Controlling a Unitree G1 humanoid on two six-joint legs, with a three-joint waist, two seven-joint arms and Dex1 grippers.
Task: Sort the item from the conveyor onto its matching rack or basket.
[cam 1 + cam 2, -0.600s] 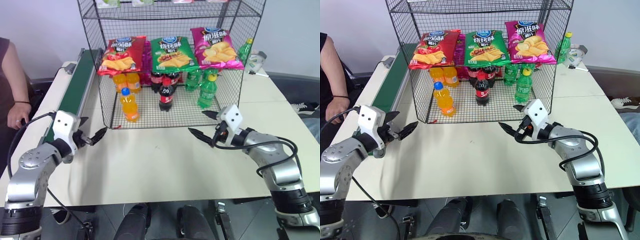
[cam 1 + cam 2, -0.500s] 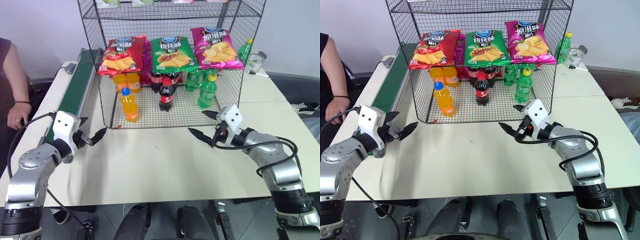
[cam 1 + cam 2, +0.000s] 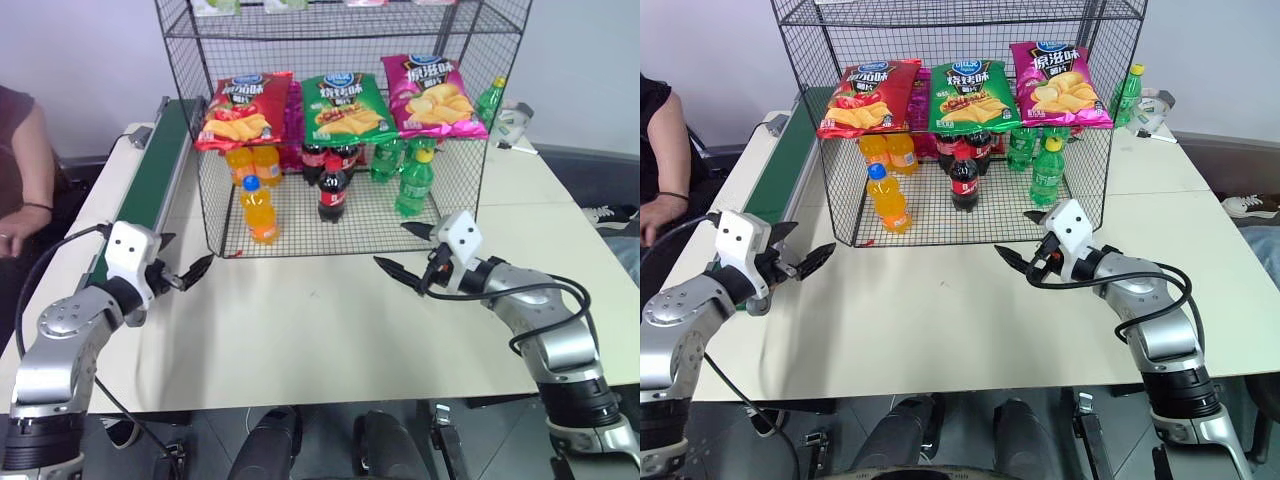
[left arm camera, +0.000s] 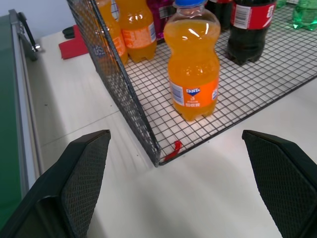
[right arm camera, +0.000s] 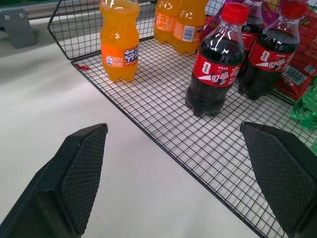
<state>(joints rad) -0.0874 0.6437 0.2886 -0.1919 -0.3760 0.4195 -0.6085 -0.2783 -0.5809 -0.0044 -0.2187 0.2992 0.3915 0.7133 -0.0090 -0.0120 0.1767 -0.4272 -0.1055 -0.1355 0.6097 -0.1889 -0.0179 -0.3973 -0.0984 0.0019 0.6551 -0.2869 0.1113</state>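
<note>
Now: orange soda bottle (image 3: 259,211) stands in rack (image 3: 212,205) | both end effectors — left (image 3: 187,271), right (image 3: 412,250) — apart, empty | next: await another conveyor (image 3: 148,187) item.

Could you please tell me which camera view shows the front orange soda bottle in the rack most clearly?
The left wrist view: the orange soda bottle stands close and large on the black wire rack floor, label readable. The right wrist view shows it cut off at the top and smaller, off to one side. Both eye views show it small, through the rack's open front.
</note>
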